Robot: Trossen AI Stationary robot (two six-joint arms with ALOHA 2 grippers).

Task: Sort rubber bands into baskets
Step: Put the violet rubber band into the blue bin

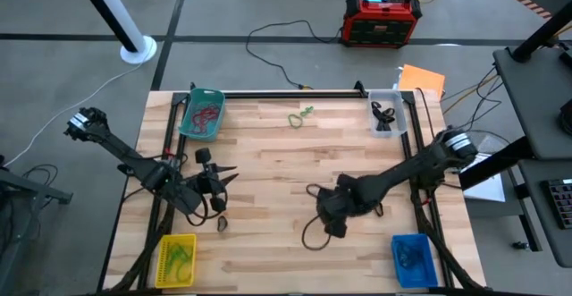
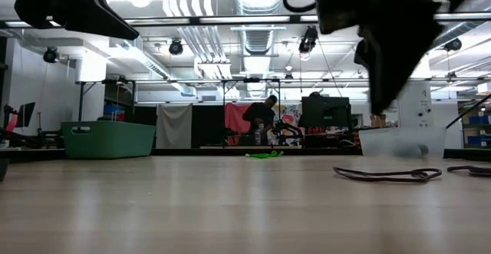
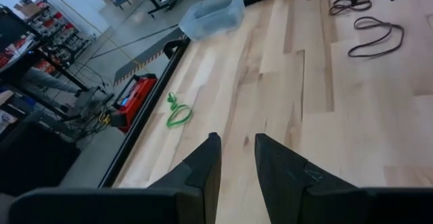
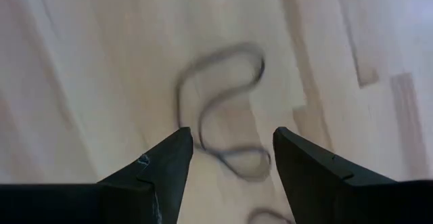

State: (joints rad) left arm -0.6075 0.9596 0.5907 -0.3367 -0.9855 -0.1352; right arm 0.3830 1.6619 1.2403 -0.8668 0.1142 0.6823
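Right now the right gripper (image 1: 332,214) hangs just over the middle of the worktop (image 1: 268,153), its two fingers about half open with nothing between them. Directly beneath lies a dark rubber band (image 4: 220,109), flat on the wood in a loose, twisted loop. It looks feather-light and completely limp, so I judge it will sag and fold the moment it is lifted, and a thin strand lying flat gives the fingers little to bite on. The best hold is probably where the loop crosses or doubles over itself, with the fingertips pressed down to the wood on either side of the strand.

The left gripper (image 1: 217,181) waits over the left side of the worktop, fingers only narrowly apart and empty; a small dark band (image 1: 222,224) lies just near of it. A green rubber band (image 1: 300,115) sits by the far edge.

Four baskets stand at the corners: teal basket (image 1: 202,114) far left holding red bands, clear basket (image 1: 385,114) far right holding black ones, yellow basket (image 1: 177,258) near left, blue basket (image 1: 412,258) near right.
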